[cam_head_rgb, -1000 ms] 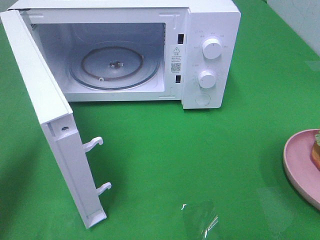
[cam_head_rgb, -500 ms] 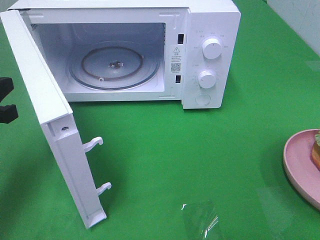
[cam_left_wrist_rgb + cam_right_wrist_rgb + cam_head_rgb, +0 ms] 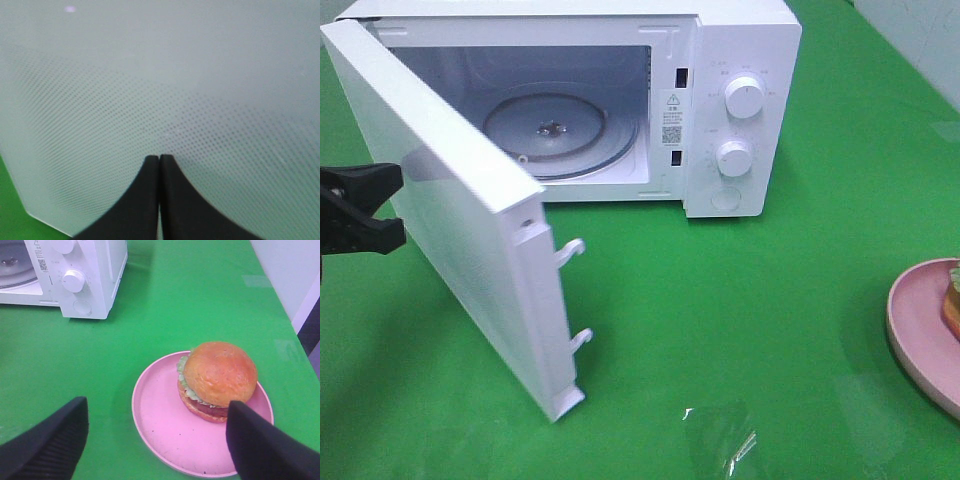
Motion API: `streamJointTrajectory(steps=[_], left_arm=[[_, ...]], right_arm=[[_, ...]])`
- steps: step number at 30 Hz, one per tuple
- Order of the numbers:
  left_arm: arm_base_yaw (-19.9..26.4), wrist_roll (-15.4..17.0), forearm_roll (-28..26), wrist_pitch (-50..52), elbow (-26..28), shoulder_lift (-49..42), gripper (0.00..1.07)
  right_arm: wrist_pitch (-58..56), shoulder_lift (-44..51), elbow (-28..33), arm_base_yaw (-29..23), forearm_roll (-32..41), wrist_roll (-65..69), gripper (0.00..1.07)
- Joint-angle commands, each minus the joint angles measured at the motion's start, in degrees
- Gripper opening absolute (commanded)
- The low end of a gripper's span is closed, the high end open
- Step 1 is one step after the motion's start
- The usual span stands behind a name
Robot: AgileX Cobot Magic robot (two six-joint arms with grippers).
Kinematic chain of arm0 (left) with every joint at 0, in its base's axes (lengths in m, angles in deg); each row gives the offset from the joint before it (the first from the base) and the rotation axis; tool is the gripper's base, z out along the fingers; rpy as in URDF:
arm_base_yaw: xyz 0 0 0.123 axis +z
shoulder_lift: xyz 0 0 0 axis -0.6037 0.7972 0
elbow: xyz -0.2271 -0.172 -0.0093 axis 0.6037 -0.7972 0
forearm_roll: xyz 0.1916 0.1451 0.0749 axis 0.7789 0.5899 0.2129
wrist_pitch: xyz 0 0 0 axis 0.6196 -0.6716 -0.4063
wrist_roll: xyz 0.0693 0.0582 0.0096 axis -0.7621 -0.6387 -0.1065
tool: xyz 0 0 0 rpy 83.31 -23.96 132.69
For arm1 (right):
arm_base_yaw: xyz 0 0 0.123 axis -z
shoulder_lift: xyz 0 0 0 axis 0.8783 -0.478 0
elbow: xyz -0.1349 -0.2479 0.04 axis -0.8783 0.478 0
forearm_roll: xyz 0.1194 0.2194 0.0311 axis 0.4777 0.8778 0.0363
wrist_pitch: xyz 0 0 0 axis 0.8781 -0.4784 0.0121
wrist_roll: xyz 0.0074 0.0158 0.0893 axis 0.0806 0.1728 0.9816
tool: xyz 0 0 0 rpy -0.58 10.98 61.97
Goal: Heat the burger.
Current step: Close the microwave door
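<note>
The burger [image 3: 217,380] sits on a pink plate [image 3: 165,425], toward the plate's side. In the high view only a sliver of the burger [image 3: 954,298] shows on the plate [image 3: 918,330] at the right edge. My right gripper [image 3: 156,405] hovers open above the plate, holding nothing; the high view does not show it. The white microwave [image 3: 740,60] stands at the back, its door [image 3: 470,230] half swung in. My left gripper [image 3: 398,208] is at the door's outer face. Its fingers [image 3: 150,200] are shut together against the dotted door panel [image 3: 160,75].
A glass turntable [image 3: 560,125] lies inside the microwave cavity. Two white latch hooks [image 3: 570,250] stick out of the door's free edge. Green cloth [image 3: 740,330] covers the table between microwave and plate. A patch of clear tape [image 3: 720,435] shines near the front.
The left gripper came in from the left edge and moved right. The microwave door swung partway toward the cavity. The plate and burger stayed put.
</note>
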Motion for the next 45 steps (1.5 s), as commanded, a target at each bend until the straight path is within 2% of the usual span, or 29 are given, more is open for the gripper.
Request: streamJointTrajectory(steps=[1, 11, 16, 18, 20, 23, 24, 25, 27, 32, 34, 37, 39, 45], left_arm=[[-2.23, -0.52, -2.86, 0.57, 1.38, 1.2, 0.0], [-8.54, -0.69, -9.05, -0.06, 5.5, 3.72, 0.0], [-11.8, -0.97, -11.52, -3.84, 9.22, 5.39, 0.0], [-13.12, -1.55, -12.78, -4.81, 11.0, 5.96, 0.0], [-16.21, -4.35, -17.02, -6.53, 14.09, 7.68, 0.0], [-16.9, -4.81, -18.05, -6.76, 14.78, 8.02, 0.0], [-17.99, -5.73, -19.37, -7.85, 16.5, 8.77, 0.0], [-17.99, -5.73, -19.37, -7.85, 16.5, 8.77, 0.0], [-19.65, -5.67, -19.71, -9.4, 19.88, 10.43, 0.0], [-20.34, -5.67, -20.45, -9.51, 21.94, 12.03, 0.0], [-21.2, -5.67, -21.37, -11.57, 25.15, 13.69, 0.0], [-21.26, -5.67, -21.37, -12.2, 26.13, 14.04, 0.0], [-21.26, -5.67, -21.37, -13.24, 29.34, 15.87, 0.0], [-21.26, -5.61, -21.37, -15.58, 33.0, 17.53, 0.0]], right_arm=[[0.57, 1.55, 0.29, 0.29, 0.06, 0.11, 0.73], [0.57, 1.55, 0.29, 0.29, 0.06, 0.11, 0.73], [0.57, 1.55, 0.29, 0.29, 0.06, 0.17, 0.73], [0.57, 1.55, 0.29, 0.29, 0.06, 0.17, 0.73], [0.57, 1.55, 0.29, 0.29, 0.06, 0.11, 0.73], [0.57, 1.55, 0.29, 0.29, 0.06, 0.11, 0.73], [0.57, 1.55, 0.29, 0.29, 0.06, 0.11, 0.73], [0.57, 1.55, 0.29, 0.29, 0.06, 0.11, 0.73], [0.57, 1.55, 0.29, 0.29, 0.06, 0.11, 0.73], [0.57, 1.55, 0.29, 0.29, 0.06, 0.11, 0.73], [0.57, 1.55, 0.29, 0.29, 0.06, 0.11, 0.73], [0.57, 1.55, 0.29, 0.29, 0.06, 0.11, 0.73], [0.57, 1.55, 0.29, 0.29, 0.06, 0.11, 0.73], [0.57, 1.55, 0.29, 0.29, 0.06, 0.11, 0.73]])
